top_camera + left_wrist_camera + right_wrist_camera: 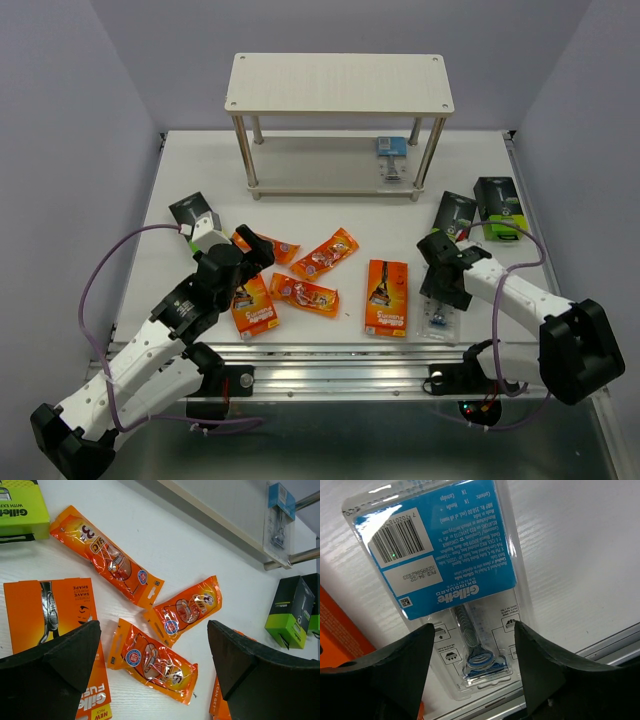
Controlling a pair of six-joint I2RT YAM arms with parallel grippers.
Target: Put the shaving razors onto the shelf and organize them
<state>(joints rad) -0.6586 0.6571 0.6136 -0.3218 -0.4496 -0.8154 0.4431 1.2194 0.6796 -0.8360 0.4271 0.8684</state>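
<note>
The shelf (339, 82) stands at the back with one clear-blue blister pack (391, 156) on its lower board. The other shaving razors lie on the table: three orange foil packets (325, 252), two flat orange boxes (386, 296), three black-and-green boxes (499, 207). My left gripper (255, 250) (152, 630) hangs open over a foil packet (152, 662), touching nothing. My right gripper (437, 292) (472, 629) is down over a second blister pack (440, 565) (438, 320) lying flat near the front edge. Its fingers straddle the razor-head end, open.
A black-and-green box (195, 214) sits left of my left arm, with a flat orange box (45, 605) under the left finger. Another black-and-green box (290, 611) lies right of the packets. The table's metal front rail (620, 645) runs just past the blister pack.
</note>
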